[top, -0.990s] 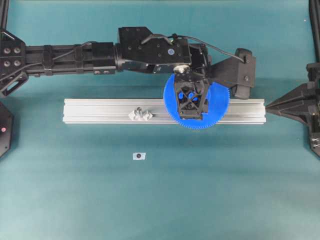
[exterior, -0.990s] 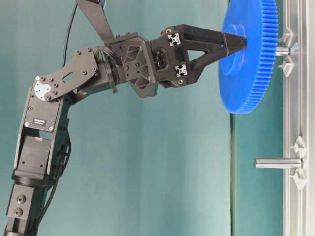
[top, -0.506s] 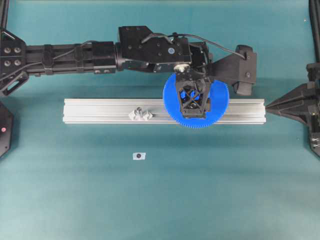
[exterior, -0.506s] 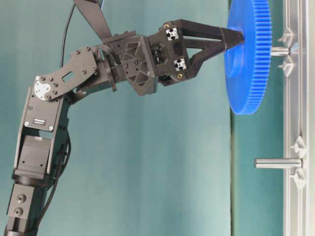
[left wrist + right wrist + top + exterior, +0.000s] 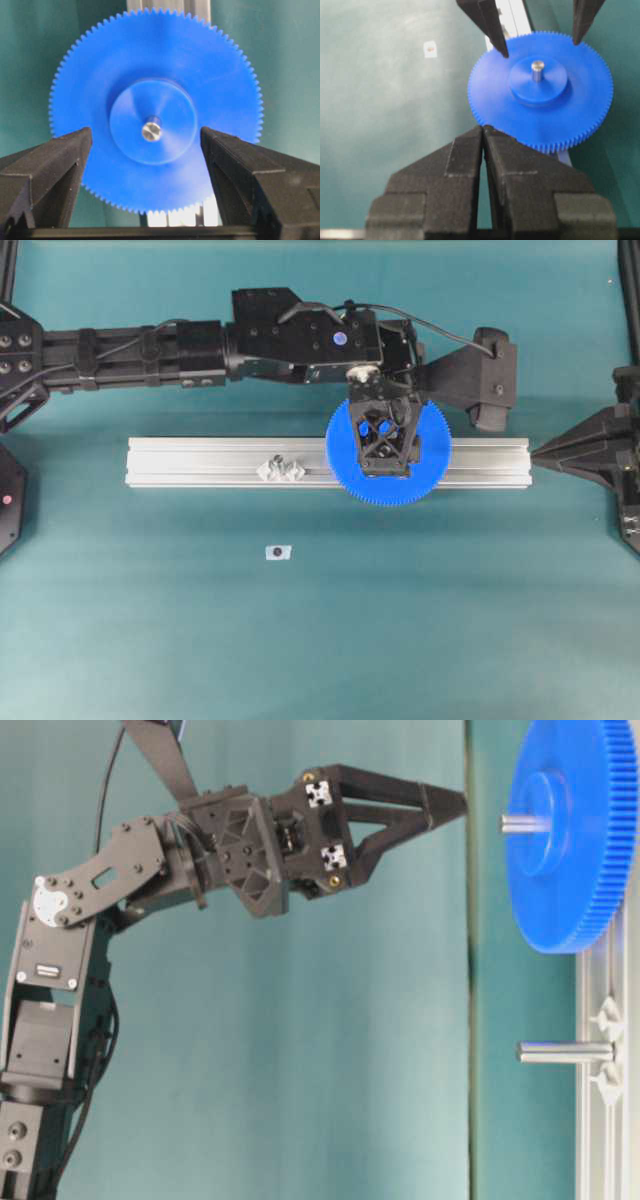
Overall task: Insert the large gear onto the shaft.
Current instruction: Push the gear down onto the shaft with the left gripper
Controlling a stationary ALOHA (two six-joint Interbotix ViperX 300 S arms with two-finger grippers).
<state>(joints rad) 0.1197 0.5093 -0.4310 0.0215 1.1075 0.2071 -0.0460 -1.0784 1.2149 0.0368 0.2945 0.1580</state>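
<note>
Large gear (image 5: 155, 117) seated on the shaft (image 5: 151, 131), silver pin tip poking out through the raised hub, disc lying flat and close against the aluminium rail (image 5: 200, 462). Left gripper (image 5: 147, 150) released, jaws spread wide to either side of the hub and touching nothing; from table level, fingertips (image 5: 445, 805) clearly apart from the gear face, with teal background visible between. Gear directly ahead of the open jaws, centred between them, rail beyond it. Right gripper (image 5: 483, 137) pressed closed on nothing, parked well off to the side, gear in front of it and slightly to one side. Second look-alike pin (image 5: 565, 1051) bare further along the rail, no part of this task. Insertion judged essentially complete: gear on, supported by the pin alone. Left to do, at most: pulling the left arm clear and perhaps confirming the hub sits fully down, which these views suggest but cannot settle.
</note>
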